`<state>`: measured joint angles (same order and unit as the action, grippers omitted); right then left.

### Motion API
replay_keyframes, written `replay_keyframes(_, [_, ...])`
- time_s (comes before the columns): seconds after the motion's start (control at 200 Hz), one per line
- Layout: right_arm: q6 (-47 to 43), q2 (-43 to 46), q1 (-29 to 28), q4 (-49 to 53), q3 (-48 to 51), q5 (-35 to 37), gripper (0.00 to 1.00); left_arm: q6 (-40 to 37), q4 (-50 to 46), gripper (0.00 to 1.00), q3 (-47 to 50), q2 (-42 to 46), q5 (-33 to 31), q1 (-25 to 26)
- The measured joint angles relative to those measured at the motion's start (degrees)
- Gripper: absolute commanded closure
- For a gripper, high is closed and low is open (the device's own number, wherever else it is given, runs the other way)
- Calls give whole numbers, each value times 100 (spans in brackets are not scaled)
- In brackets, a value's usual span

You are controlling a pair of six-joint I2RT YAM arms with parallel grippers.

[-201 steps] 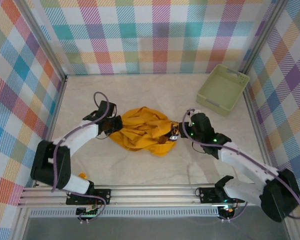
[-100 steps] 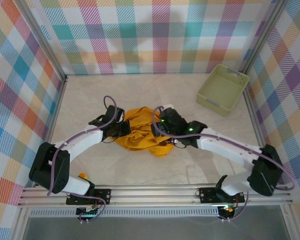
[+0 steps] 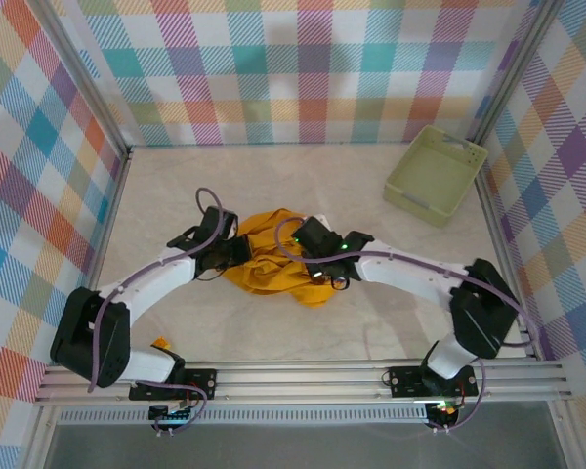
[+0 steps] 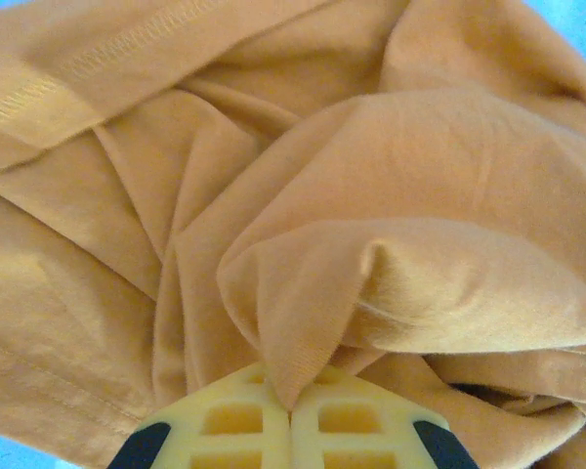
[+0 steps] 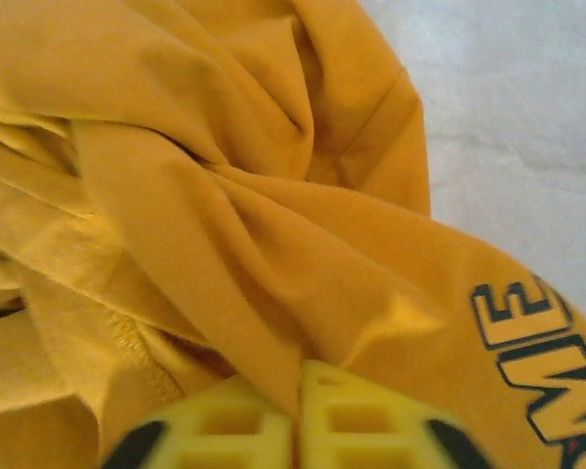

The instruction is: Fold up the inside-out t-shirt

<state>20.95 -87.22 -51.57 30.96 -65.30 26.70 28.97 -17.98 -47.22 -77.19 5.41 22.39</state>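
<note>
The inside-out t-shirt [image 3: 271, 262] lies bunched in a mustard-orange heap at the middle of the table. My left gripper [image 3: 236, 250] sits at the heap's left edge, shut on a fold of the t-shirt [image 4: 371, 195]; its yellow pads [image 4: 234, 420] pinch the cloth. My right gripper [image 3: 295, 237] is over the heap's right part, also shut on a fold of the t-shirt [image 5: 225, 195] between its yellow pads [image 5: 361, 420]. Dark printed letters [image 5: 537, 332] show on the cloth at the right of the right wrist view.
A pale green plastic basket [image 3: 436, 174] stands at the back right corner. Plaid walls close in the table on three sides. Bare pale tabletop [image 3: 303, 332] lies in front of the heap and behind it.
My right arm has swung left from the heap's right edge over onto the heap and closed on a fold. The heap has bunched narrower. My left gripper has shifted slightly right.
</note>
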Motion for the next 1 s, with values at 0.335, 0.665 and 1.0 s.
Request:
replay_keyframes(0.335, [-149,3239,1526,-691,391,-1801,100,127,192,95,20,1974,11,-667])
replay_keyframes(0.665, [479,1847,2271,-1091,1209,-2905,100,-227,-1123,26,-651,-597,-844,-396])
replay_keyframes(1.0, [544,1891,2269,-1248,975,-3508,100,-1355,-872,22,-1019,756,-1742,2055])
